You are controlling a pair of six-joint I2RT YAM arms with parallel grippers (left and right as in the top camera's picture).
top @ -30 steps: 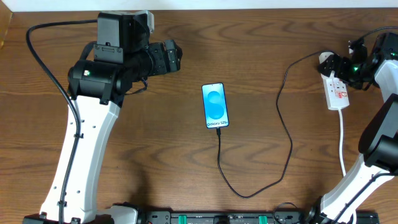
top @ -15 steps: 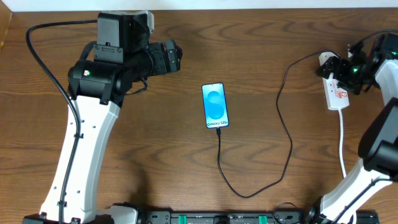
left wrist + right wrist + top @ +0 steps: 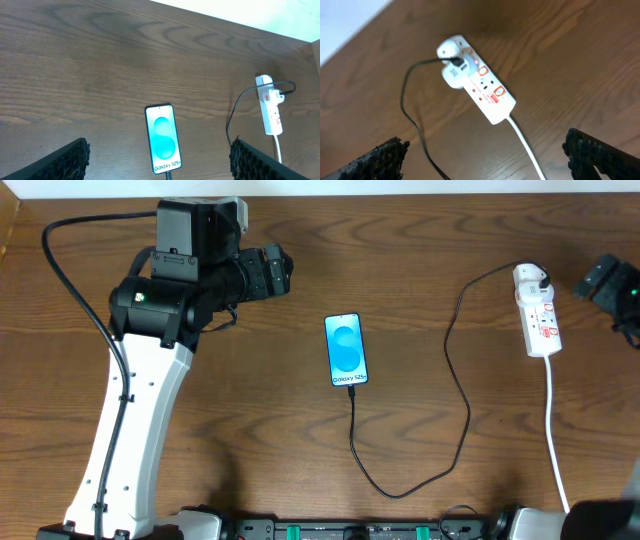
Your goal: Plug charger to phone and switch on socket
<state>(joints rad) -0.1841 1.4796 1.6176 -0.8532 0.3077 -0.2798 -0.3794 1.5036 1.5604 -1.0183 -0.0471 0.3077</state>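
Note:
The phone [image 3: 346, 349] lies flat mid-table with its blue screen up, and shows in the left wrist view [image 3: 162, 138]. The black charger cable [image 3: 461, 395] runs from the phone's near end in a loop to a white adapter [image 3: 528, 277] plugged into the white socket strip [image 3: 540, 318]; the strip and adapter also show in the right wrist view [image 3: 480, 82]. My left gripper [image 3: 160, 162] is open and empty, held high left of the phone. My right gripper [image 3: 487, 155] is open and empty, raised to the right of the socket strip.
The strip's white cord [image 3: 555, 430] runs down the right side toward the table's front edge. The left arm's body [image 3: 150, 380] stands over the table's left side. A pale wall runs along the table's far edge [image 3: 240, 20].
My right gripper was at the socket strip's far end and has pulled away to the right and up. The strip now shows uncovered. The left arm, phone and cable have not moved.

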